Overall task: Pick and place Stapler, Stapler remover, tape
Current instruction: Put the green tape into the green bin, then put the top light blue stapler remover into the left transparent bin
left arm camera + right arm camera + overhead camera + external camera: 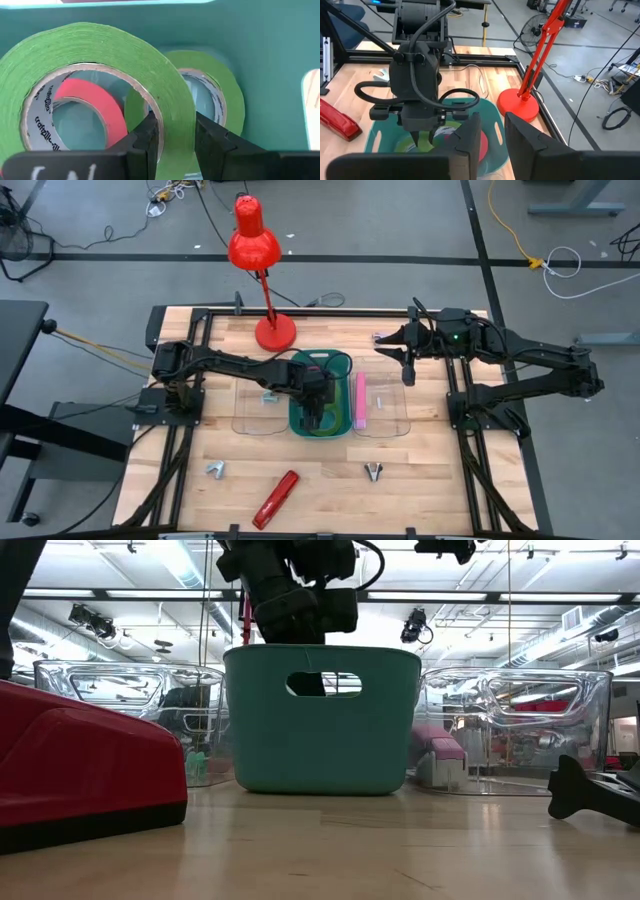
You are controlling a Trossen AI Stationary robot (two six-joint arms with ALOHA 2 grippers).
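Observation:
My left gripper (315, 412) reaches down into the teal basket (345, 385) at mid-table and is shut on a green tape roll (100, 50). Behind that roll, inside the basket, are a second green roll (220, 85) and a red roll (97, 102). The red stapler (277, 498) lies on the table near the front edge. Two staple removers (216, 470) (373, 471) lie to its left and right. My right gripper (492, 130) hangs mostly closed and high over the table's right side, with nothing between its fingers. My left gripper pinches the green roll's ring wall (175, 117), one finger (147, 137) inside the cardboard core and the other finger (212, 142) outside on the tape. The fingers slant down from above into the basket. The roll is held with a flat side facing mostly up; whether it touches the basket's floor is hidden.
Two clear containers (255, 415) (390, 415) flank the basket; the right one holds a pink object (360, 400). A red desk lamp (272, 330) stands behind the basket. Bare wood lies between the front-edge items.

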